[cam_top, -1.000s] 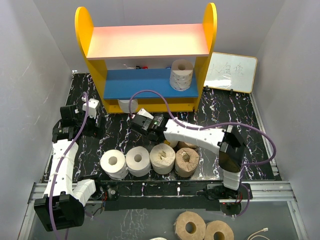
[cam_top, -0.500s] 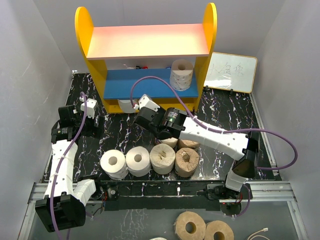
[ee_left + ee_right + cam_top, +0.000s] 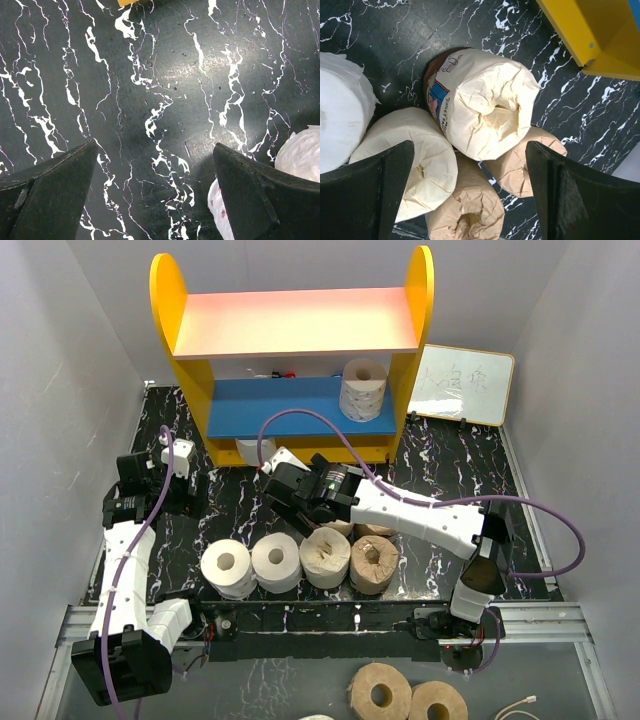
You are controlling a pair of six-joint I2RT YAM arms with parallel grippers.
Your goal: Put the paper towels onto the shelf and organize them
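Paper towels (image 3: 325, 558) lay mostly on the black marble table (image 3: 450, 455), under and to the near side of the right pincer (image 3: 469, 150). I judged the task to be at an early stage.

- Shelf (image 3: 410, 330): beyond the right pincer, well apart. One wrapped roll (image 3: 362, 390) stood upright on the blue lower board (image 3: 270, 405).
- Whiteboard (image 3: 465, 385): far right of both pincers, not involved.
- Right pincer: fingers wide apart, nothing held, hanging over a tan wrapped roll (image 3: 485, 105).
- Left pincer (image 3: 154, 147): fingers also wide apart, over bare marble.

Step in hand, as judged: lining up a pick on the tan wrapped roll. The next move calls for a descent with the fingers straddling its sides. It then needs a firm close and a lift clear of the neighbours touching it.

The right wrist view showed the printed label and three more tan rolls (image 3: 415, 160) packed against the target, which the arm partly hid from above. Only the top view showed the whole shelf. The left wrist view alone caught a white roll (image 3: 302, 152) just beside that pincer's right finger.
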